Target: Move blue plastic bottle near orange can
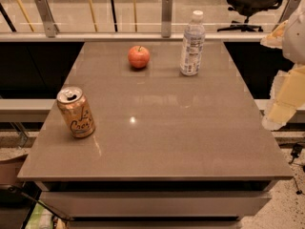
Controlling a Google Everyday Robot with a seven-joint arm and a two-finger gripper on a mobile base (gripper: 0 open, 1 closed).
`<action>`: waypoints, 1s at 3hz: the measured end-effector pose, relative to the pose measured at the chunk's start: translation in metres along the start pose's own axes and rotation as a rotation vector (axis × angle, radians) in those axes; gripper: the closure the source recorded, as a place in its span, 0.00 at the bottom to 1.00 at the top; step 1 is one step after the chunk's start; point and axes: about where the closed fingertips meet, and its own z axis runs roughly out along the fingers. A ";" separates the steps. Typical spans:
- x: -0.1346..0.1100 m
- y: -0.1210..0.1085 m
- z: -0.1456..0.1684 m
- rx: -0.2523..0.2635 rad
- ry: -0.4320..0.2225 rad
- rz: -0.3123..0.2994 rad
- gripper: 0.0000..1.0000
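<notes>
Beyond the glass rail [164, 13] at the back an office chair [250, 4] stands on the far floor. On this side a broad grey-brown counter [162, 142] carries three things. The bottle [192, 44] stands upright at the far right, close to the back edge, with its white cap on. The can [76, 112] stands well apart from it, near the front left corner. An apple [138, 57] sits at the back, left of the bottle and not touching it.

The hand [285, 97] hangs off the right side, past the counter's edge and about level with its middle. It is wide open. The bottle stands free, so nothing of the task is in the hand.

I judge the job to be at its first step, the reach for the bottle. That calls for a move in over the right edge and toward the back. Next comes a grip round the bottle's body, a lift, and a long diagonal carry to the front left.

A straight carry should pass in front of the apple, and the middle of the counter gives plenty of open room. The rail sits close behind the bottle. The can has little counter to its left, so the safer landing spot looks to be on its right.
</notes>
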 end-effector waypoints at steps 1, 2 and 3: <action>0.000 0.000 0.000 0.000 0.000 0.000 0.00; -0.001 -0.005 -0.003 0.024 -0.030 0.021 0.00; -0.002 -0.020 -0.004 0.070 -0.101 0.081 0.00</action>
